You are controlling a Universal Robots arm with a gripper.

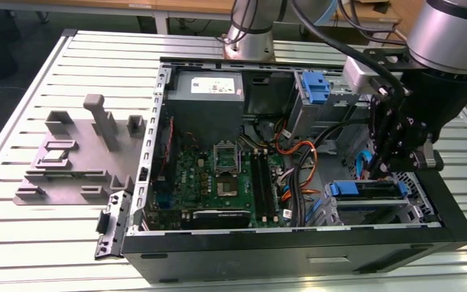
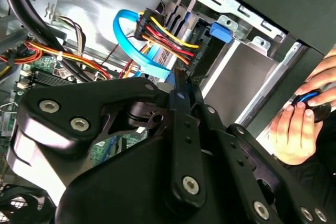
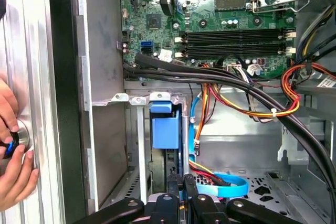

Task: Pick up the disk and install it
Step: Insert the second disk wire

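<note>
The disk (image 1: 367,190) stands on edge in the drive bay at the front of the open computer case, on the exterior view's right; its blue carrier shows at both ends. In the first wrist view the blue carrier (image 3: 164,129) lies straight ahead of the fingers. My gripper (image 1: 386,173) reaches down into the case right over the disk's upper edge. In both wrist views the two black fingers (image 3: 173,184) stand close together, a sliver of blue between them, so my gripper (image 3: 181,182) looks shut on the carrier's edge. In the second wrist view my gripper (image 2: 178,85) ends beside the bay's cables.
Orange, yellow and black cables (image 3: 236,87) and a blue flat cable (image 2: 131,40) crowd the space beside the bay. The motherboard (image 1: 217,176) fills the case's middle, with the power supply (image 1: 209,88) and a blue bracket (image 1: 316,85) behind. A person's hand (image 2: 294,124) holds a round knob outside the case.
</note>
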